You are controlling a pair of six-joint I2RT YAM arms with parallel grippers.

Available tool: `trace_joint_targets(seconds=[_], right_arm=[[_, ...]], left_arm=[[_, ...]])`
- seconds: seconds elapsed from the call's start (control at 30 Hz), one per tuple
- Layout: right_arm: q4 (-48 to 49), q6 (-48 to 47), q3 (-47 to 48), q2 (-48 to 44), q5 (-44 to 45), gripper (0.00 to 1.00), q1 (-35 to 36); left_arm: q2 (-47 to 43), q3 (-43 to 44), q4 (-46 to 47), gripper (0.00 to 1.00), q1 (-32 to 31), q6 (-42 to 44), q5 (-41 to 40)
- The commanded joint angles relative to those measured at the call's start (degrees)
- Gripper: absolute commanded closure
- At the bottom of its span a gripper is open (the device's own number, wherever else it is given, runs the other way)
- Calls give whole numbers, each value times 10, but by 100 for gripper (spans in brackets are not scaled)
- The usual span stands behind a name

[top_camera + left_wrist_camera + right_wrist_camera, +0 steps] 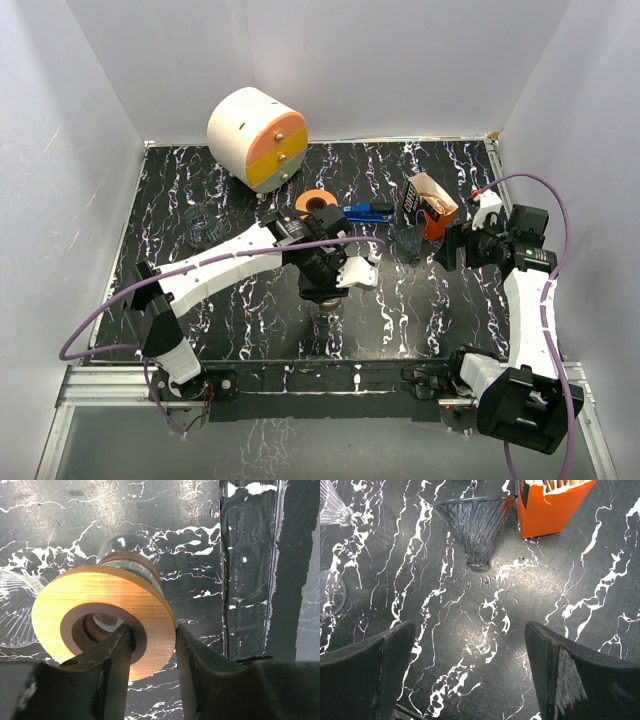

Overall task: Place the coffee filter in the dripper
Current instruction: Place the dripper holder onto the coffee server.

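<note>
At this moment you had hardly begun the job itself. The coffee filter [558, 484] sat in the orange box [550, 510], only paper edges showing at the box's open top, and no filter was in either pincer. The dripper [474, 527], a ribbed glass cone, lay on its side on the table [580, 580] just beside that box, and it looked empty. Your right gripper [470, 630] faced both of them from a little way back with its jaws spread wide and nothing between them. Your left gripper [154, 630], over the middle of the table, was partly closed on the rim of a wooden ring [90, 590], one finger inside the hole and one outside, with a glass vessel [127, 545] under the ring. What was left for you, by my reading: draw a filter out of the box, carry it to the cone, and seat it inside.
</note>
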Motion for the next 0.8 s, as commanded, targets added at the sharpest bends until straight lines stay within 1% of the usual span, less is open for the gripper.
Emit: trace_joint_targets(seconds=[0.0, 0.33, 0.5, 0.77], right_arm=[[32, -1, -5, -13, -1, 10, -5], [32, -1, -5, -13, -1, 9, -6], [32, -1, -5, -16, -1, 9, -6], [29, 0, -2, -11, -8, 9, -6]], left_arm=[[-2, 13, -14, 76, -12, 1, -13], [4, -8, -5, 70, -21, 0, -20], [3, -14, -3, 62, -22, -3, -20], [-1, -5, -4, 47, -23, -10, -9]])
